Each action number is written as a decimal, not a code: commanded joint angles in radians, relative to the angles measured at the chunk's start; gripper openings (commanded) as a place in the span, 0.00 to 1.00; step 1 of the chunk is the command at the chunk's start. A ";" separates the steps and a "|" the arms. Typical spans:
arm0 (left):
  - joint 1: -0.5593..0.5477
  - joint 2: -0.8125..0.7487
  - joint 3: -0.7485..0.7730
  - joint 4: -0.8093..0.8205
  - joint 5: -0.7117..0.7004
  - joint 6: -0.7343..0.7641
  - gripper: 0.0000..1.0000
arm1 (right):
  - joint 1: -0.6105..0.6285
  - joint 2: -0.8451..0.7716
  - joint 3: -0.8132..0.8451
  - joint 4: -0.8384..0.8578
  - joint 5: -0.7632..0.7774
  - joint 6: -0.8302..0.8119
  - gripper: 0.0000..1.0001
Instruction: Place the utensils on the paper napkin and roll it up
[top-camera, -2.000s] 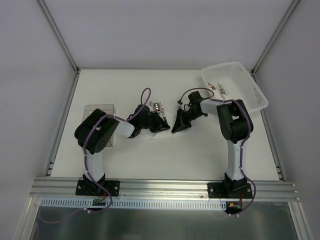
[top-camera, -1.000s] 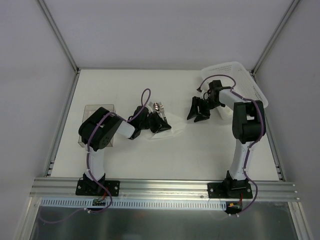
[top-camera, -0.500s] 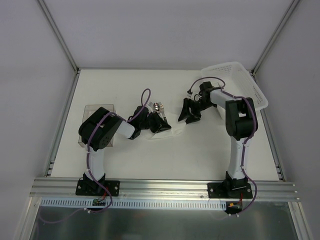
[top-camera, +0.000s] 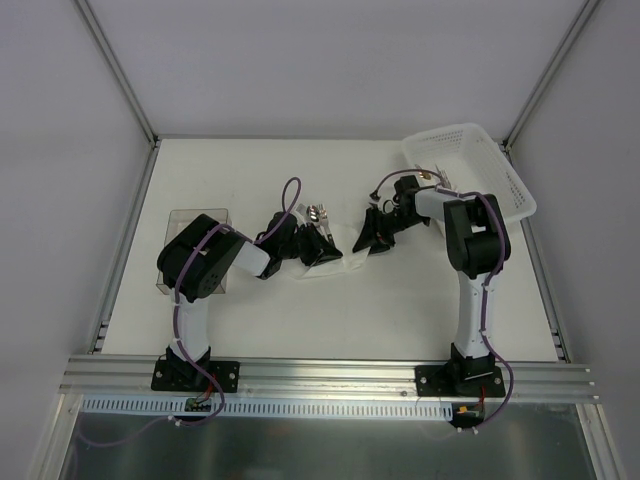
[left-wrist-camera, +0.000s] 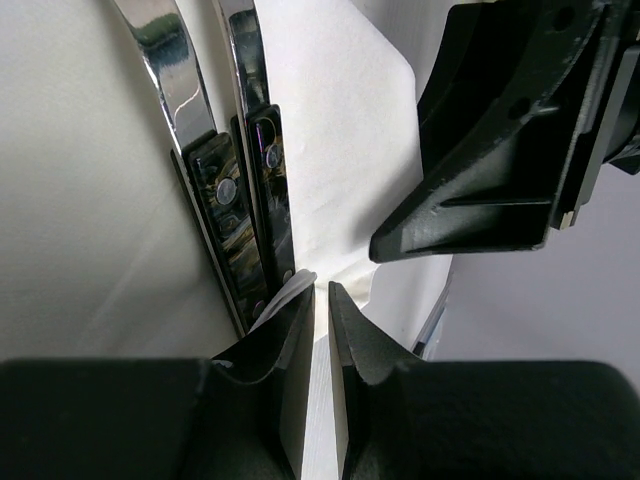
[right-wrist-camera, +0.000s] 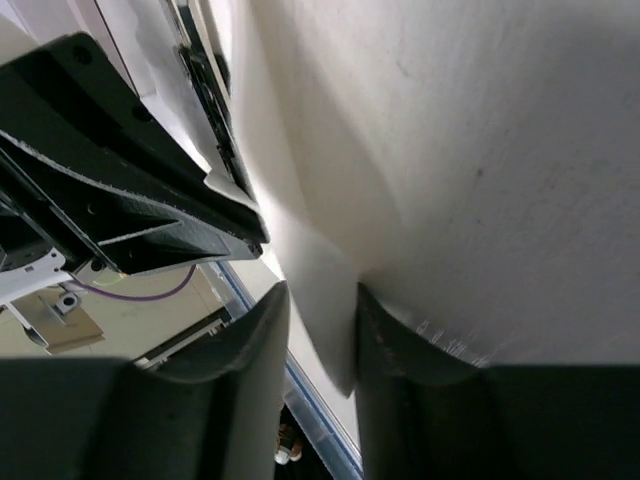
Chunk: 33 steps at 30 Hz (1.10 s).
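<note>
Two utensils (left-wrist-camera: 240, 200) lie on paper napkin (left-wrist-camera: 330, 150), mid-table. Left gripper (left-wrist-camera: 320, 300) jaws pinched on napkin edge. Right gripper (right-wrist-camera: 320, 292) jaws straddle napkin fold; clamp unclear. Step: starting roll. Next: secure both grips, turn edge over utensils.

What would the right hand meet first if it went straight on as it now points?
Probably the thin white paper napkin: its raised fold lies directly ahead of the right hand.

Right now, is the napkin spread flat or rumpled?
Rumpled: the paper napkin is creased, its edge pinched in the left gripper.
</note>
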 joint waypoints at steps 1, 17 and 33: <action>0.015 0.028 -0.018 -0.079 -0.031 0.025 0.13 | 0.006 -0.061 -0.008 0.077 -0.034 0.082 0.31; 0.020 -0.015 -0.038 -0.057 -0.027 0.045 0.15 | 0.086 -0.055 0.035 0.091 0.003 0.149 0.11; 0.018 -0.229 -0.049 -0.180 -0.034 0.122 0.21 | 0.097 -0.043 0.050 0.091 0.023 0.153 0.06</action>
